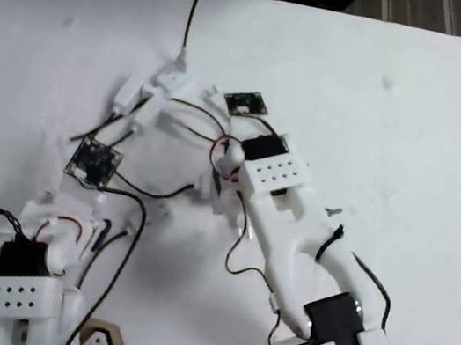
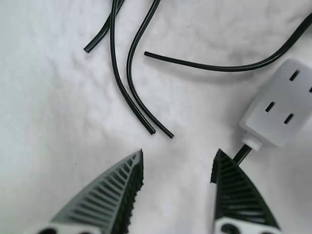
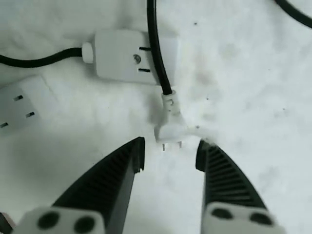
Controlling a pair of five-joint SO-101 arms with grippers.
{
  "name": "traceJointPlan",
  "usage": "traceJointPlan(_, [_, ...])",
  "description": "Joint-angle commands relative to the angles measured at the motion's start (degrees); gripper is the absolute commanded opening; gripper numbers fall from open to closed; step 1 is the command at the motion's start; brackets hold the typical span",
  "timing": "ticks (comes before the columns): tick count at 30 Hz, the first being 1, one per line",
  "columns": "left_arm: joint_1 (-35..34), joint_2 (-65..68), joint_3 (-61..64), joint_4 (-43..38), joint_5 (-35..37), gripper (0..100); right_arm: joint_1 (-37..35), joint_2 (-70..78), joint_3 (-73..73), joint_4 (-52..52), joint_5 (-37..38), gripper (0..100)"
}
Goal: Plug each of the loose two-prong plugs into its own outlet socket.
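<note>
**Both grippers open low over the table; one plug lies at the right gripper's tips**

The high view takes in the white table with both arms. The left arm sits at the near left. The right arm stretches from the near right toward the middle. White outlet pieces lie left of centre among black wires, and a black lead runs from them to the far edge. This view does not show how the jaws stand; the wrist views do.

The right wrist view shows the plug. It is small and white with two short prongs, and it lies flat on the table with a black cable leaving its back. Its prongs point at the right gripper and reach just into the gap between the fingertips. The jaws stand moderately wide, hold nothing, and do not appear to touch the plug. Just beyond the plug lies an outlet socket, its two slots empty, with the plug's cable running across it. A second socket lies beside it.

The left wrist view shows the left gripper with its jaws wide and empty. A white socket block lies just beyond one fingertip, its slots empty and its cord passing by that tip. Loose black wires with cut ends lie farther out, clear of the fingers.
</note>
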Motion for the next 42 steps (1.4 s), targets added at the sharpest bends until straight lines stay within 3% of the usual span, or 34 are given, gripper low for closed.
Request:
traceJointPlan(1, [-0.57, -0.66, -0.18, 0.26, 0.18, 23, 2.24, -0.31, -2.29, 0.84, 5.63, 16.9])
traceJointPlan(6, [-0.57, -0.66, -0.18, 0.26, 0.18, 23, 4.35, -0.22, -2.02, 2.59, 14.24, 16.3])
traceJointPlan(11, [-0.57, -0.66, -0.18, 0.26, 0.18, 23, 1.1, -0.31, -0.44, 5.05, 19.34, 7.6])
traceJointPlan(16, [-0.57, -0.66, -0.18, 0.26, 0.18, 23, -2.33, -0.22, 2.46, 2.15, 19.08, 8.2])
traceJointPlan(20, [-0.57, -0.66, -0.18, 0.26, 0.18, 23, -2.59, -0.22, 5.01, -1.63, 13.63, 14.5])
traceJointPlan(31, [-0.57, -0.66, -0.18, 0.26, 0.18, 23, -4.09, 0.92, 5.98, -3.74, 13.1, 12.0])
traceJointPlan(42, [-0.57, -0.66, -0.18, 0.26, 0.18, 23, 1.1, 8.66, 4.31, -7.96, 13.27, 12.0])
